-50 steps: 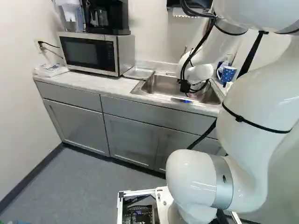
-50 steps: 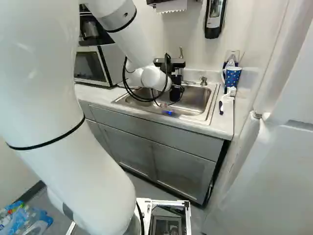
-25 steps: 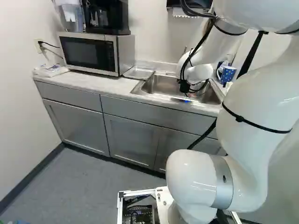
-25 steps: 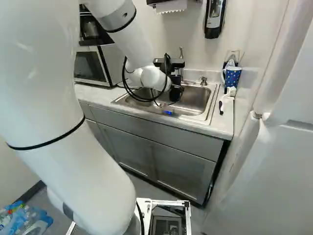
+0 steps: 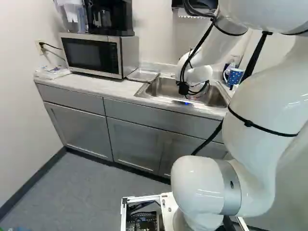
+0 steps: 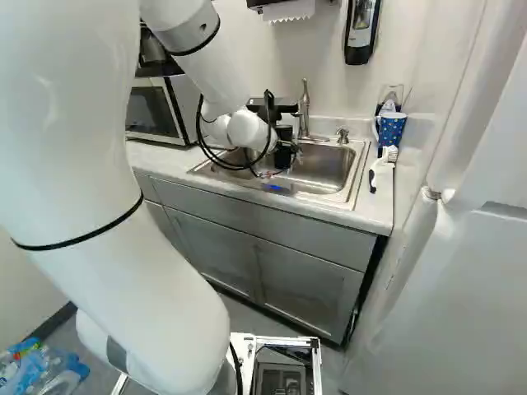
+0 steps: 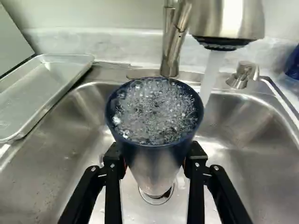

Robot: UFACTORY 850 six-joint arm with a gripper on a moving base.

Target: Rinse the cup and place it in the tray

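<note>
The cup (image 7: 152, 161) is pinched from both sides by the gripper (image 7: 155, 154) and is held upright over the sink (image 7: 261, 154). It has been filled almost to the top with bubbly water, so the rinse looks well begun. Water (image 7: 213, 72) is being poured from the tap (image 7: 229, 18) just beside the rim. The dirty water has not been tipped out, and that probably has to be done next. Last, the cup must be put in the tray (image 7: 39, 93), which is found beside the sink, so about half seems left.
</note>
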